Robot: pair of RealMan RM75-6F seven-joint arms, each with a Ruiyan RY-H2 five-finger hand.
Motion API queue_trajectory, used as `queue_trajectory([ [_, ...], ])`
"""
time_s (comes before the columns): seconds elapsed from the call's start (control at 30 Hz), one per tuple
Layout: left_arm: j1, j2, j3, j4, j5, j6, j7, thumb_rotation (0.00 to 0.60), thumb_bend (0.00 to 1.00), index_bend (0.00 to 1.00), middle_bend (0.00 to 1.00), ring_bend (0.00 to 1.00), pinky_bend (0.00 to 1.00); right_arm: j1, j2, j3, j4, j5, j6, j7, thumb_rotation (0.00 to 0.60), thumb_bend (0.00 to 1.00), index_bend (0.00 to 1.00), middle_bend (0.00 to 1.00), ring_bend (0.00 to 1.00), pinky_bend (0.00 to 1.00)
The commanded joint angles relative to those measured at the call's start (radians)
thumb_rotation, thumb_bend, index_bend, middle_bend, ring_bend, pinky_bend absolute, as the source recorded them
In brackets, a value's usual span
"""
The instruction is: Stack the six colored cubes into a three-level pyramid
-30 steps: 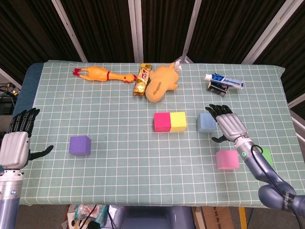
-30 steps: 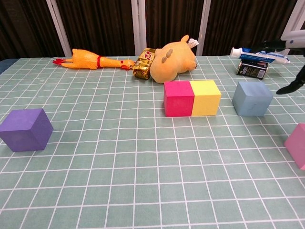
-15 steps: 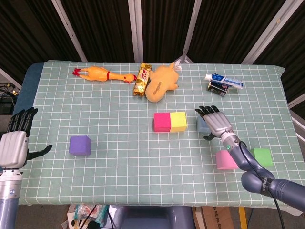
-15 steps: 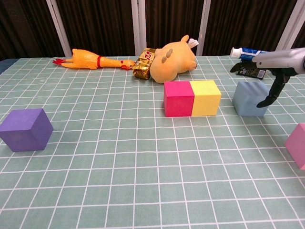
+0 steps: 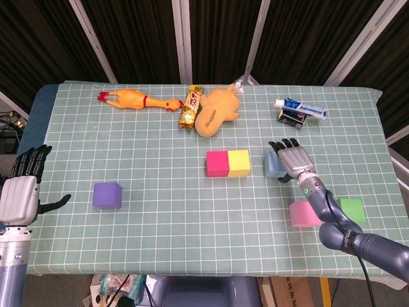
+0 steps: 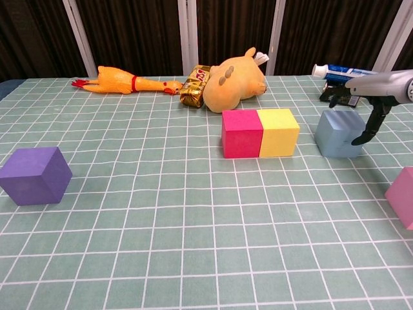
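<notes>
A magenta cube (image 5: 217, 163) and a yellow cube (image 5: 239, 162) sit side by side at mid-table. Just to their right stands a blue cube (image 5: 273, 166) (image 6: 337, 134). My right hand (image 5: 296, 161) (image 6: 379, 84) hovers flat over the blue cube's right half, its fingers spread and its thumb pointing down by the cube's front face; it grips nothing. A pink cube (image 5: 304, 214) (image 6: 404, 194) and a green cube (image 5: 352, 210) lie near the front right. A purple cube (image 5: 107, 194) (image 6: 35, 174) is at the front left. My left hand (image 5: 20, 192) hangs open off the table's left edge.
Along the far side lie a rubber chicken (image 5: 137, 100), a candy bar (image 5: 190, 106), an orange plush toy (image 5: 217, 110), and a toothpaste tube (image 5: 301, 107) on a small dark box (image 5: 291, 116). The green checked cloth (image 5: 166, 211) covers the table.
My right hand came in from the right of the blue cube and now sits over it, thumb down at its front side. The cubes and left hand have not moved.
</notes>
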Motion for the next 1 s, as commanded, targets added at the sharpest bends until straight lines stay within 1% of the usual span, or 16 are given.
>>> queue_trajectory([
  [0.03, 0.003, -0.002, -0.003, 0.0, 0.002, -0.002, 0.003, 0.6, 0.1, 0.0, 0.04, 0.0, 0.03, 0.002, -0.015, -0.009, 0.023, -0.005, -0.003, 0.011, 0.6, 0.21, 0.0, 0.24, 0.07, 0.0],
  [0.1, 0.006, -0.003, -0.006, 0.0, 0.004, -0.005, 0.004, 0.6, 0.1, 0.0, 0.04, 0.0, 0.03, 0.002, -0.023, -0.011, 0.037, -0.006, -0.007, 0.02, 0.6, 0.22, 0.0, 0.25, 0.08, 0.0],
  [0.33, 0.012, -0.007, -0.016, -0.001, 0.005, -0.013, 0.013, 0.6, 0.1, 0.0, 0.04, 0.0, 0.03, 0.003, -0.048, -0.009, 0.083, -0.016, 0.0, 0.049, 0.6, 0.36, 0.0, 0.32, 0.16, 0.0],
  [0.43, 0.014, -0.008, -0.02, 0.001, 0.006, -0.016, 0.014, 0.6, 0.1, 0.0, 0.04, 0.0, 0.03, 0.001, -0.055, -0.009, 0.099, -0.02, 0.002, 0.059, 0.6, 0.39, 0.0, 0.34, 0.17, 0.0],
  [0.67, 0.019, -0.011, -0.029, 0.004, 0.006, -0.024, 0.015, 0.6, 0.1, 0.0, 0.04, 0.0, 0.03, -0.01, -0.065, 0.0, 0.105, -0.067, 0.023, 0.108, 0.6, 0.4, 0.0, 0.36, 0.2, 0.0],
  [0.83, 0.024, -0.012, -0.036, 0.006, 0.008, -0.026, 0.014, 0.6, 0.1, 0.0, 0.04, 0.0, 0.03, -0.016, -0.069, 0.016, 0.098, -0.142, 0.048, 0.17, 0.6, 0.4, 0.0, 0.36, 0.2, 0.01],
  [1.0, 0.027, -0.013, -0.04, 0.007, 0.008, -0.032, 0.013, 0.6, 0.1, 0.0, 0.04, 0.0, 0.03, -0.017, -0.08, 0.018, 0.112, -0.221, 0.066, 0.222, 0.6, 0.4, 0.0, 0.36, 0.2, 0.01],
])
